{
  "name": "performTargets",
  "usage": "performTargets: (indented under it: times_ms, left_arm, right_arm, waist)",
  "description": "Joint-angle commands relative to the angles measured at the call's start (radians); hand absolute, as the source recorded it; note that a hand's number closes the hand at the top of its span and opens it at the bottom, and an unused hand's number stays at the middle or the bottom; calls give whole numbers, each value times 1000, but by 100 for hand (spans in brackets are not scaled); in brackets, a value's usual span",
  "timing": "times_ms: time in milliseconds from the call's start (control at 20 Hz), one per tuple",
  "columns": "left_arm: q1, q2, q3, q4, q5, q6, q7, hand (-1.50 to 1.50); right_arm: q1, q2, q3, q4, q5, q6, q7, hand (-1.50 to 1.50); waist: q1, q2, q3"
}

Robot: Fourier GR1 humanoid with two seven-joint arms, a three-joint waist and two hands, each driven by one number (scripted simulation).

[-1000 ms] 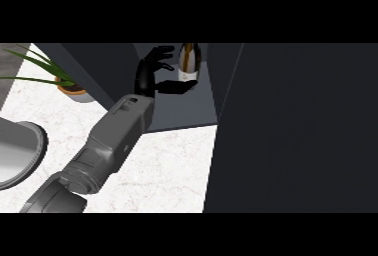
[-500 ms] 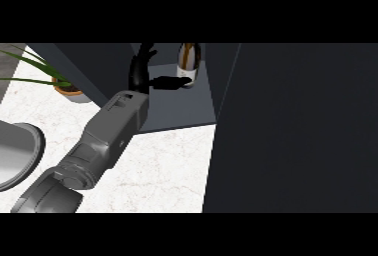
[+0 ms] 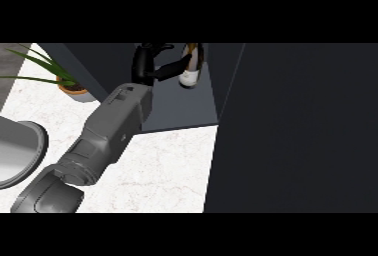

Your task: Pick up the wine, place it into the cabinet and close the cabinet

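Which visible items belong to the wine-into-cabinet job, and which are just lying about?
Job:
wine bottle, inside the cabinet
cabinet
cabinet door, open
left hand, beside the bottle

Lying about:
potted plant
grey bowl, left edge

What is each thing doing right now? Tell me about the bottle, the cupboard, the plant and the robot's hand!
Wine bottle: inside the cabinet, tilted.
Cabinet: open, its dark door swung out at the right.
Left hand: open, beside the bottle, thumb towards it.
Potted plant: upright on the counter.
Right hand: not in view.

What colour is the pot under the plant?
Light grey-white, with an orange rim; the pot shows in the head view, at upper left.
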Motion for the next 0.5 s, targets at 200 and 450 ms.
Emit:
performTargets:
  times_ms: [200,450]
  left_arm:
    - [-27,-8,41,-34,35,-180,-23,150]
    - [-77,-43,48,-36,33,-181,19,-150]
  right_arm:
    - [81,-59,-19,-181,-44,8,45,-150]
    - [101,-45,9,-155,-15,-5,28,-150]
  waist:
    - [23,-12,1]
    - [48,-21,2]
